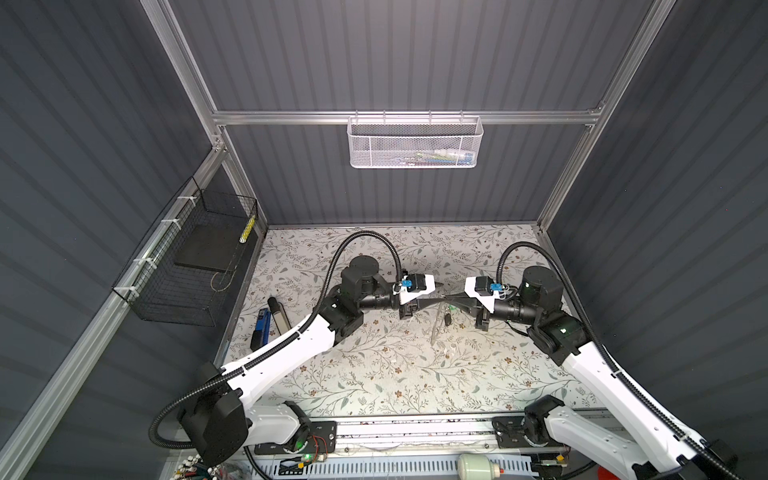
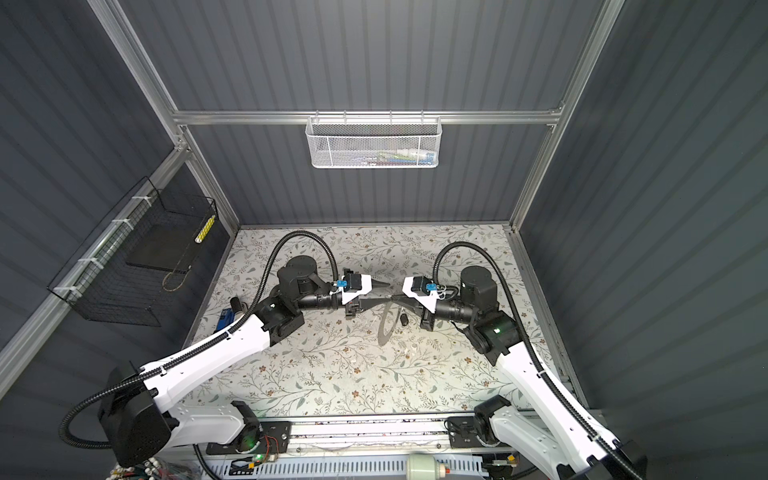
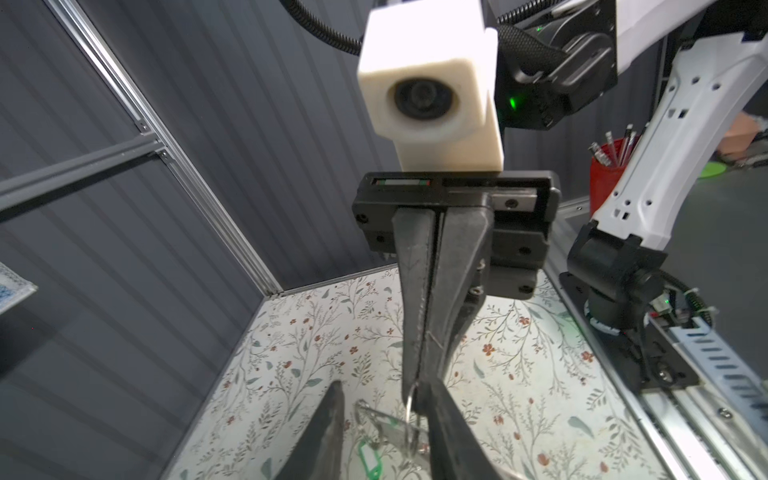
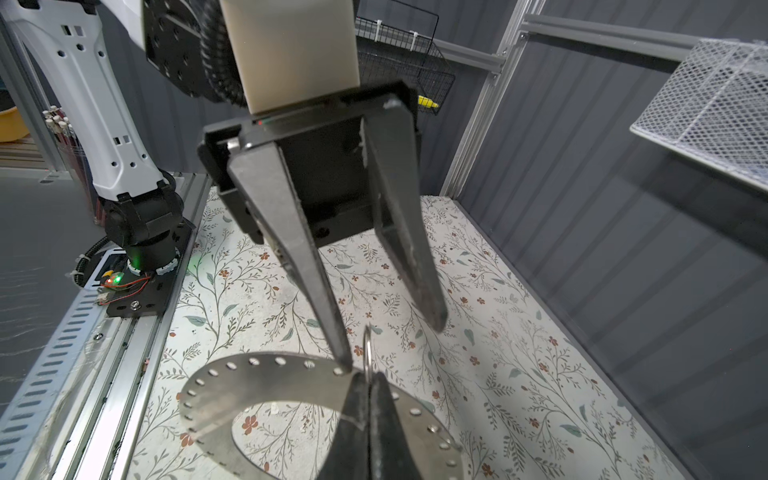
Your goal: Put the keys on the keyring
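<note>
Both grippers meet in mid-air above the middle of the floral table (image 1: 374, 374). My right gripper (image 4: 368, 376) is shut on a small wire loop (image 4: 368, 347) at the rim of the keyring (image 4: 257, 382), a flat grey plate with rim holes, and holds it tilted above the table. My left gripper (image 3: 384, 386) faces it and is open, its fingers either side of that loop; one fingertip (image 4: 343, 365) sits at the plate's rim. The green key tag (image 3: 368, 455) hangs under the plate. In both top views the black-headed key (image 1: 447, 319) hangs beside the keyring (image 1: 436, 328).
A blue tool (image 1: 262, 328) and a black cylinder (image 1: 277, 311) lie at the table's left edge. A black wire basket (image 1: 187, 266) hangs on the left wall, a white mesh basket (image 1: 415, 143) on the back wall. A metal rail (image 1: 415, 428) runs along the front.
</note>
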Robot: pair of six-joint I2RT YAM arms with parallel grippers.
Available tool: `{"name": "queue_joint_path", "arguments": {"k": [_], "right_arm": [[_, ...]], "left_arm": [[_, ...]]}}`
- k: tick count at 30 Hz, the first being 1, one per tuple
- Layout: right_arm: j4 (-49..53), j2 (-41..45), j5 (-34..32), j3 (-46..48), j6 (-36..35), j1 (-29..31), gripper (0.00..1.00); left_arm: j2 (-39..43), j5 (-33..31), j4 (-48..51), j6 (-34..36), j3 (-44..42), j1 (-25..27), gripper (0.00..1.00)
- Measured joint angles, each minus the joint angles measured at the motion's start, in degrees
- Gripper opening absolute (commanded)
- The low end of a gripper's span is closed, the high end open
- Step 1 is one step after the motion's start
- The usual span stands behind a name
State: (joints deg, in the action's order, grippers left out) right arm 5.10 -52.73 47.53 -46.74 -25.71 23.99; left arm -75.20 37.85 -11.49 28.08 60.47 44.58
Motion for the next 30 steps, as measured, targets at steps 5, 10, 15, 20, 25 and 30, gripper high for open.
{"name": "queue_joint_path", "arguments": {"k": [5, 10, 15, 20, 25, 30], "right_arm": [[2.8, -0.2, -0.4, -0.4, -1.2, 0.0, 0.00], [3.9, -0.2, -0.7, -0.8, -1.8, 0.0, 0.00], [4.2, -0.2, -0.8, -1.1, -1.9, 0.0, 0.00], [4.4, -0.2, -0.8, -1.1, -1.9, 0.0, 0.00], [4.4, -0.2, -0.7, -1.1, -1.9, 0.0, 0.00], [4.4, -0.2, -0.7, -1.1, -1.9, 0.0, 0.00]], "left_arm": [[-0.5, -1.4, 11.1, 6.5, 6.2, 0.0, 0.31], [-1.6, -1.4, 18.4, 11.0, 8.3, 0.0, 0.31], [-2.5, -1.5, 23.1, 13.4, 8.4, 0.0, 0.31], [-2.6, -1.7, 24.4, 14.1, 8.4, 0.0, 0.26], [-3.0, -1.2, 24.3, 14.2, 8.4, 0.0, 0.24], [-3.4, -0.2, 24.1, 14.0, 8.4, 0.0, 0.24]]}}
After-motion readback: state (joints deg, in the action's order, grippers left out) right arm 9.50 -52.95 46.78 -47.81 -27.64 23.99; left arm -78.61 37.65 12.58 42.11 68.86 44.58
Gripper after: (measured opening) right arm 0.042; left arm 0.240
